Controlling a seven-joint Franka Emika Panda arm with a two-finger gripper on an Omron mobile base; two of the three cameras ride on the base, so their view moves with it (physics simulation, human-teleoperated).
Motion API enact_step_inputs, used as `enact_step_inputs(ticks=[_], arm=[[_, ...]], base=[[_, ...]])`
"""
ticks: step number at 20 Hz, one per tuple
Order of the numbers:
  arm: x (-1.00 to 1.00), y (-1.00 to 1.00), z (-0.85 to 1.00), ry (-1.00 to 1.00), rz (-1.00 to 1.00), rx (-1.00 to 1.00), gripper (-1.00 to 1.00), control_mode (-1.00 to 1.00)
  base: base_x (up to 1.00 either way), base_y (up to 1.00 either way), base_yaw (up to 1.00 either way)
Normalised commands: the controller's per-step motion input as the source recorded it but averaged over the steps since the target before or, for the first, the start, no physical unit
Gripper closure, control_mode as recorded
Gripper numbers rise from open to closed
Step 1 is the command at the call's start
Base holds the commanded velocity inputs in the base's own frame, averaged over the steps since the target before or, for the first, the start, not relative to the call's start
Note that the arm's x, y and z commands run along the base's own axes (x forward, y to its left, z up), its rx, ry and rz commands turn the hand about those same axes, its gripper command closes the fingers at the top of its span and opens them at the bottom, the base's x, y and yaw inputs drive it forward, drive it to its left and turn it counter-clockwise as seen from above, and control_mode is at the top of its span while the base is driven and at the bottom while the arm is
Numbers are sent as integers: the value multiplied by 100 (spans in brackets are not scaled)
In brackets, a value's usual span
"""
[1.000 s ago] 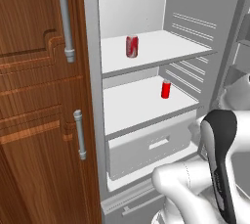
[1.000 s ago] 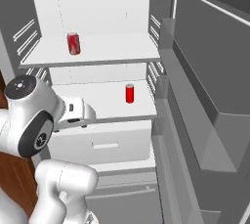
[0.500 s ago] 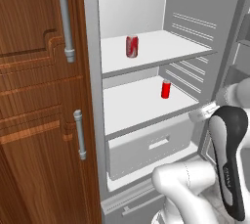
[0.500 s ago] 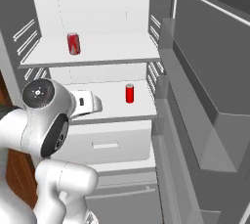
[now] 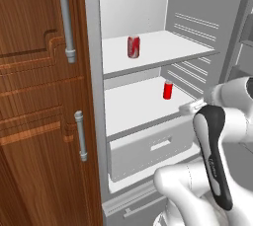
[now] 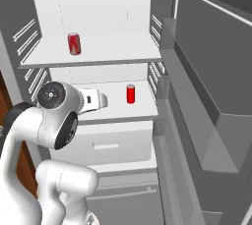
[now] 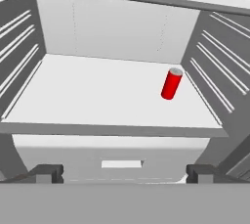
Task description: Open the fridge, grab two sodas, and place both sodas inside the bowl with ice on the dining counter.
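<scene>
White shelves fill the fridge [image 5: 197,37], whose door [image 6: 216,71] stands swung wide on the right, so the opening step looks done and the reach for the first can is the step in hand. On the lower shelf [image 7: 107,100] stands the nearer soda [image 7: 171,84], upright with its long axis vertical and its silver top up, set toward the right side of the shelf, near the ribbed right wall [image 7: 215,86] without touching it. From the gripper [image 7: 124,173] the can lies ahead, a little above and off to the right; the two dark fingers [image 7: 46,173] stand wide apart with nothing between them, level with the front lip of that shelf and above the white drawer [image 5: 150,146]. My judgement is that the hand has to travel forward into the shelf space and shift right so the can comes between the fingers, and the wall close behind it leaves little room on that side. The second soda [image 5: 133,46] stands upright on the upper shelf [image 5: 158,47], farther left and well apart from the first, and higher than the hand. Nothing lies on the lower shelf between gripper and can. Left of the fridge is a brown wooden cabinet [image 5: 39,111] with metal bar handles [image 5: 80,135], clear of the path.
</scene>
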Motion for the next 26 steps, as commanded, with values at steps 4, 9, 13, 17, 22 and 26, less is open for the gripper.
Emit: enact_step_inputs(ticks=[4, 9, 13, 17, 22, 26], arm=[[52, 0, -35, -3, -4, 3, -100, -100], [31, 0, -33, -4, -3, 2, -100, -100], [2, 0, -11, 0, 0, 0, -100, -100], [7, -5, -12, 0, 0, 4, -100, -100], [21, -10, -13, -3, -1, 9, -100, -100], [33, -5, -4, -10, -2, 9, -100, -100]], base=[[0, 0, 0], [0, 0, 0], [0, 0, 0], [0, 0, 0], [0, 0, 0], [0, 0, 0]])
